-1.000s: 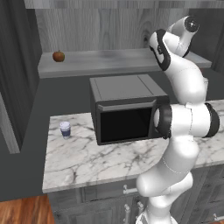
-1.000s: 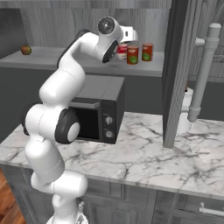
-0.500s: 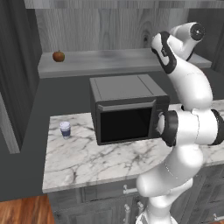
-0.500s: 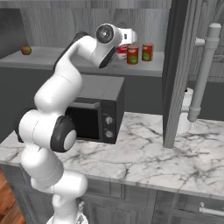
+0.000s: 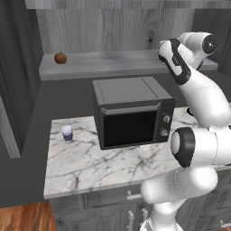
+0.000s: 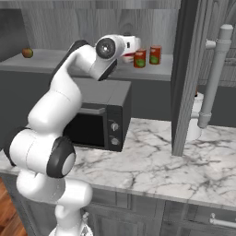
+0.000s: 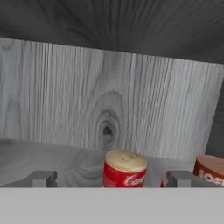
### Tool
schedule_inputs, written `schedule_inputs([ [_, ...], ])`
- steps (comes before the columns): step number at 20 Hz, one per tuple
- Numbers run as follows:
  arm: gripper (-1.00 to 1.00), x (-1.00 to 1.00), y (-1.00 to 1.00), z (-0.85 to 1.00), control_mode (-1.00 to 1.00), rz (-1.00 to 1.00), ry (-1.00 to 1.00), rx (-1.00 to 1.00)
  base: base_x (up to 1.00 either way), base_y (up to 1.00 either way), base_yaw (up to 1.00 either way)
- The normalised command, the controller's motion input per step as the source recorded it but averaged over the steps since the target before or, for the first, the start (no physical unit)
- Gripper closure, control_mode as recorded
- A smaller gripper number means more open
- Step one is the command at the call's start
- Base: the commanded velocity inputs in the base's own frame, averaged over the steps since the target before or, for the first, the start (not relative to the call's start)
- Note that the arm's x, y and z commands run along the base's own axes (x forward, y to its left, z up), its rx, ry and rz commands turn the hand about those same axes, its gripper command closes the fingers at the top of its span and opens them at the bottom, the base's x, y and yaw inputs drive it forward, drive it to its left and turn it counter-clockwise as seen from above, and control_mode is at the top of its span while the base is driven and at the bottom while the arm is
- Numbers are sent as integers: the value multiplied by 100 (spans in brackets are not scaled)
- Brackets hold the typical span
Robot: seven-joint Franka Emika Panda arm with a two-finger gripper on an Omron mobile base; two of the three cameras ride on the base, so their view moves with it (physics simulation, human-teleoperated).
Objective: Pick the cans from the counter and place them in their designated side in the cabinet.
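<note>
Far left on the cabinet (image 5: 113, 67) shelf: an apple (image 5: 60, 57), well out of harm. Below, on the counter (image 5: 90, 167): a white cup (image 5: 67, 133) and the microwave (image 5: 133, 117). Up at the shelf's right part: gripper (image 7: 111, 178) spread wide, holding nothing. Between its tips, touching neither, upright on the board: the red-and-white can (image 7: 125, 168). Just right: two orange-red cans (image 6: 139, 58). Likely hazards: a skewed pull-back catching the can with a fingertip and toppling it; a rightward swing knocking the neighbours.
</note>
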Motion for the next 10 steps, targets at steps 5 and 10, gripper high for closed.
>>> schedule_inputs([
  [5,-100,-62,19,7,-100,0,-5,0,0,0,0],
  [10,-100,-73,22,0,-100,0,-2,-1,0,0,0],
])
